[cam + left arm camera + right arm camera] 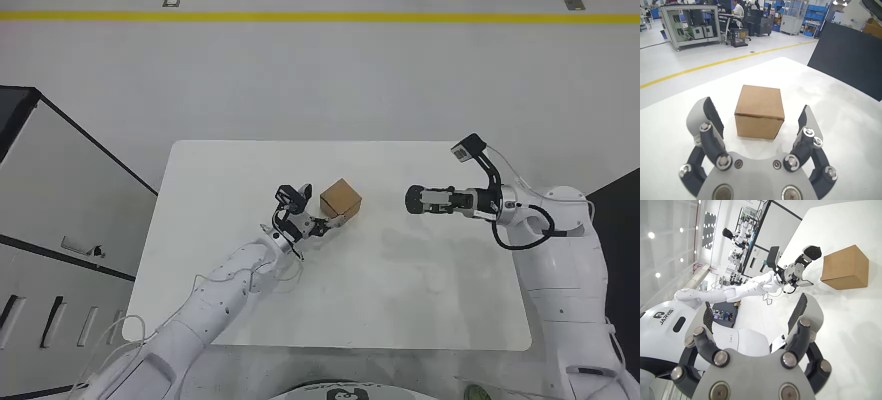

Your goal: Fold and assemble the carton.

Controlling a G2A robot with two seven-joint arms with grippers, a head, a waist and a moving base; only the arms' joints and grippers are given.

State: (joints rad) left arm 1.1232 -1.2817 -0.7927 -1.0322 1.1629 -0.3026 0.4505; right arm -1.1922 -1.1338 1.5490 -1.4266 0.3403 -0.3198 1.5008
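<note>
A small brown carton stands closed as a cube on the white table, a little left of the table's middle toward the far side. In the left wrist view the carton sits just beyond my left gripper, whose fingers are open on either side and short of it, not touching. From above, the left gripper is at the carton's near-left corner. My right gripper hovers open to the right of the carton, a gap away. In the right wrist view the carton lies past the open right gripper.
A grey cabinet stands beside the table's left edge and a black panel stands off its right side. The near half of the table is bare white surface. A yellow floor line runs behind the table.
</note>
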